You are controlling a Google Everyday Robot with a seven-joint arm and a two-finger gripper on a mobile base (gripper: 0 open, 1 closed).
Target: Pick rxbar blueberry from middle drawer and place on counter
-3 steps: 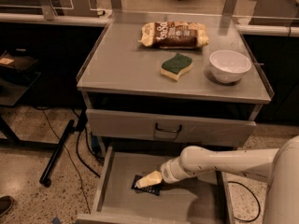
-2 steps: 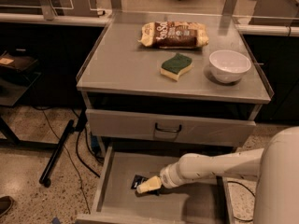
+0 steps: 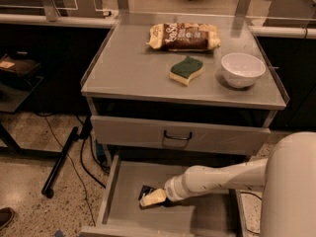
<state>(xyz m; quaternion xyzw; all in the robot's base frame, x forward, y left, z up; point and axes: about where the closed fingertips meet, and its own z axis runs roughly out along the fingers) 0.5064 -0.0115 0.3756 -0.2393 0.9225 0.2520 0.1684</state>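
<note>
Lowered slightly, gripper (image 3: 152, 198) sits over rxbar blueberry (image 3: 145, 190) in middle drawer (image 3: 197, 221).

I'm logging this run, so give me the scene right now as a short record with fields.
gripper: down in the middle drawer, at the rxbar blueberry
rxbar blueberry: on the drawer floor, left part, partly hidden by the gripper
middle drawer: open
counter: holds snack bag, sponge, white bowl
upper drawer front: shut
</note>
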